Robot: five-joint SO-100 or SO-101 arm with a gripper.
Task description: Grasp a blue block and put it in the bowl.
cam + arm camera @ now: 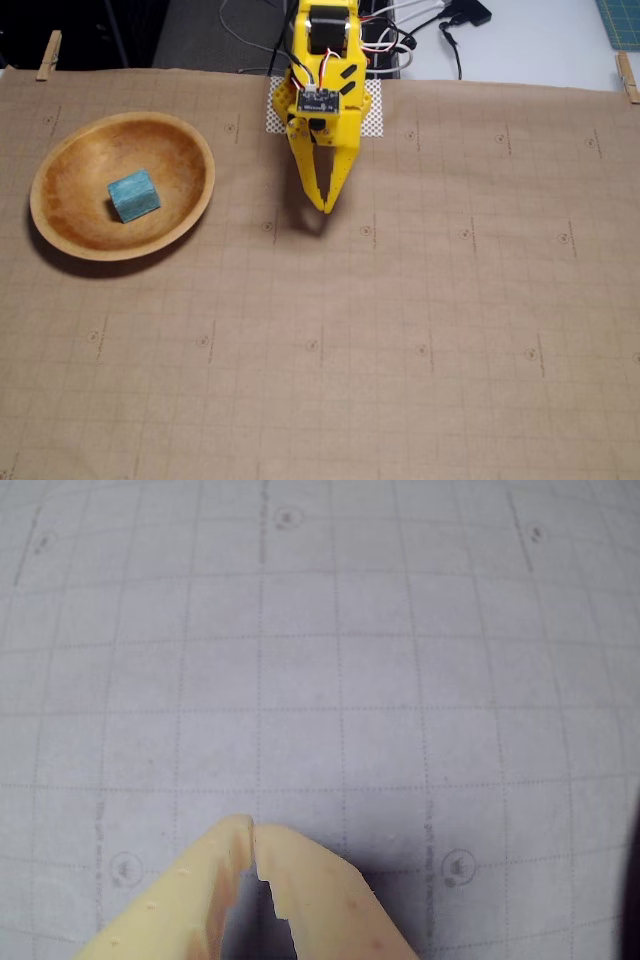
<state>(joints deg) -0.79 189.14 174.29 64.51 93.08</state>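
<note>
Table: covered by a tan gridded paper sheet printed with fine dotted lines and small round marks at regular spots; in the wrist view the same sheet looks pale grey, and the tiny print along some grid lines is too small to read.
Paper fastening: wooden clothespins clip the sheet at the far left and far right edges in the fixed view.
Arm: yellow plastic, reaching from the far edge of the table toward the camera in the fixed view, nose angled down toward the paper, with a small dark circuit board and red, white and black wires on its upper face; its base stands on a white perforated patch.
Bowl: wide, shallow, round, wooden, light tan rim and darker worn brown inside, lying at the left of the fixed view, well apart from the arm.
Claw: two tapering yellow fingers clenched tip to tip, nothing between them, poised above bare paper and casting a shadow just below the tips.
Blue block: small, teal, matte and slightly mottled, resting inside the bowl near its middle.
</note>
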